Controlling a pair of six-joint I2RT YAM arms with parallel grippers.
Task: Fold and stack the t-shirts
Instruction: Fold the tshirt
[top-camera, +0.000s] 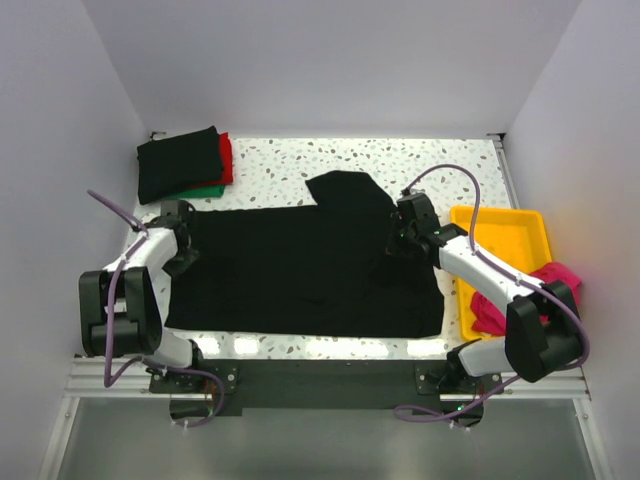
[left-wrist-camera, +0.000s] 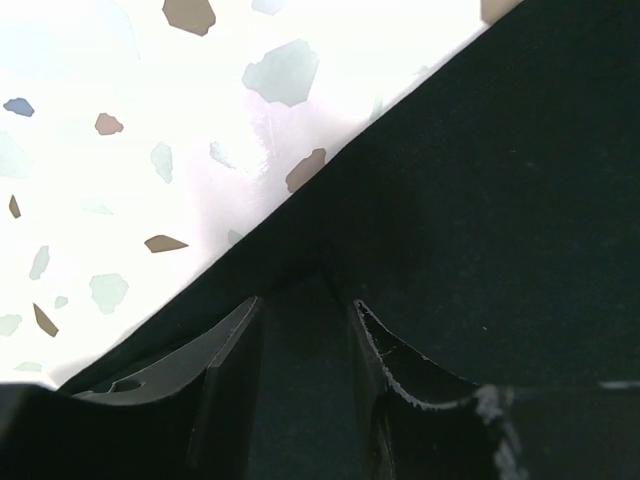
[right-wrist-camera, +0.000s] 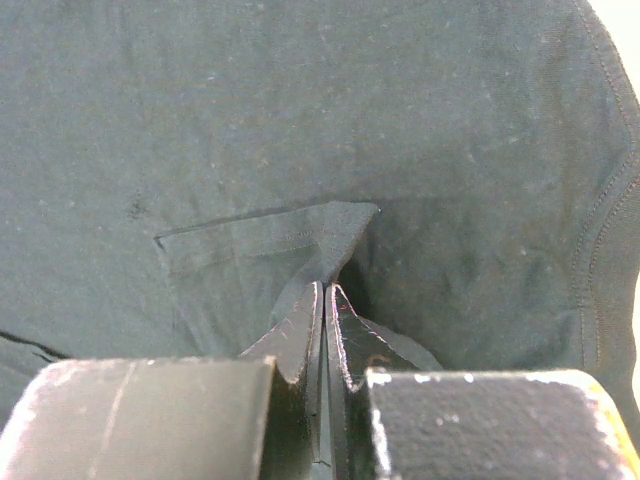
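A black t-shirt (top-camera: 300, 280) lies spread flat across the middle of the table. My left gripper (top-camera: 185, 245) is at its left edge. In the left wrist view the left gripper (left-wrist-camera: 305, 305) has its jaws a little apart, with the shirt's edge (left-wrist-camera: 500, 200) running between them. My right gripper (top-camera: 400, 240) is on the shirt's right part, below the sleeve. In the right wrist view the right gripper (right-wrist-camera: 327, 288) is shut on a raised fold of the black cloth (right-wrist-camera: 250, 120). A magenta-pink shirt (top-camera: 560, 275) hangs over the yellow tray.
A folded stack sits at the back left: black shirt (top-camera: 180, 162) on top, red (top-camera: 227, 158) and green (top-camera: 205, 190) under it. The yellow tray (top-camera: 500, 225) stands at the right edge. Speckled white tabletop (left-wrist-camera: 100, 150) shows left of the shirt.
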